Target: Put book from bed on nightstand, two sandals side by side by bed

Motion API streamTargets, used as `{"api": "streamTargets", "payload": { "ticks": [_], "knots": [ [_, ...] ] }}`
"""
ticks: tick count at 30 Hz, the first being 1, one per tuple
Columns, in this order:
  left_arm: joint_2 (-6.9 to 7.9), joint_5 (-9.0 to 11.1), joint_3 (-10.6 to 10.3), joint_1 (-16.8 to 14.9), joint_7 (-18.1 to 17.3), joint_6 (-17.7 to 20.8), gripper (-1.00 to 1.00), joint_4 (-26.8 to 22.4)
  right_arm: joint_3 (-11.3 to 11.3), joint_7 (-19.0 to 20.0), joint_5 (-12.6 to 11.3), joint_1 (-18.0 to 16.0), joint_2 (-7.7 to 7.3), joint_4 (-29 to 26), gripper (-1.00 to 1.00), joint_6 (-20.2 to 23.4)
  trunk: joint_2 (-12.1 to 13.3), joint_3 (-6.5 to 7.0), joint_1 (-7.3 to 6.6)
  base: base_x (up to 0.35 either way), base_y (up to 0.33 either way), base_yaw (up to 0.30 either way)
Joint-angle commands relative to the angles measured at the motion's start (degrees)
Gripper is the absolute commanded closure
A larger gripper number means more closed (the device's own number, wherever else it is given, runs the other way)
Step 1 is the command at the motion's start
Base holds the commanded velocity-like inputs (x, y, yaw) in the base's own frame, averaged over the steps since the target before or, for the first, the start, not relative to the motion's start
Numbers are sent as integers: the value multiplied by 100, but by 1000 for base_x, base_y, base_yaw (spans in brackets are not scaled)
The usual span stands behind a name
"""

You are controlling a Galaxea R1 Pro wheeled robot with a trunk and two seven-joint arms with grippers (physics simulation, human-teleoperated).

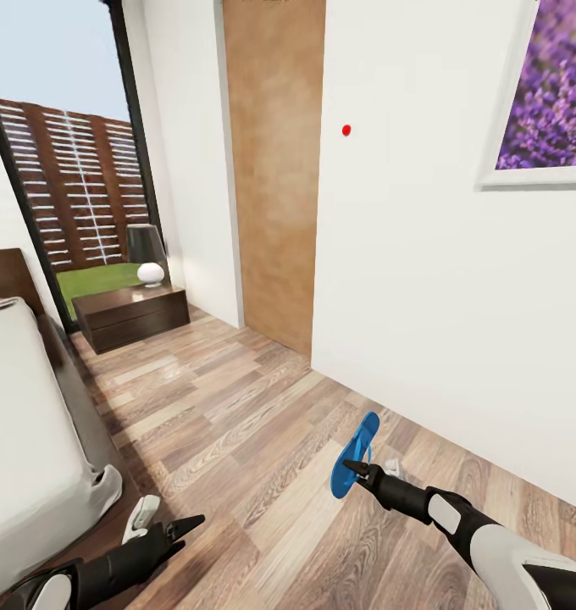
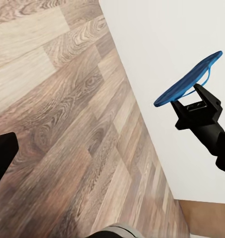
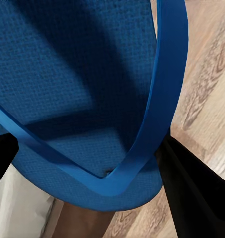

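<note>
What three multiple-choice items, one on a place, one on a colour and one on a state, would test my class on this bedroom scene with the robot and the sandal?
1. Where does the grey-shaded table lamp stand?
A. on the low dark-brown wooden nightstand
B. on the pale grey mattress
C. on the floor

2. What colour is the flat thin-strapped sandal?
A. red
B. bright blue
C. white

3. How is the sandal?
A. flat on the wood-plank floor
B. on the bed
C. held up by the right gripper

Answers: 1 A, the lamp's white base rests on the cabinet's top. 2 B, blue in every view. 3 C, the fingers clamp it off the floor.
</note>
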Motion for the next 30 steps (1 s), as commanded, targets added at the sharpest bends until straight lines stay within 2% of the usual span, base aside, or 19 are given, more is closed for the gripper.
{"api": "streamTargets", "payload": {
  "ticks": [1,12,30],
  "knots": [
    [-1,-11,8,-4,-22,31,-100,0,-42,23,12,-2,0,0,100,53,39,13,-24,0,0,0],
    [-2,-11,7,-4,-24,31,-100,0,-42,37,18,-2,0,5,100,60,480,210,-265,0,0,0],
    [-2,-11,7,-4,-26,33,-100,0,-42,52,9,-1,-1,251,100,65,480,210,-265,0,0,0]
  ]
}}
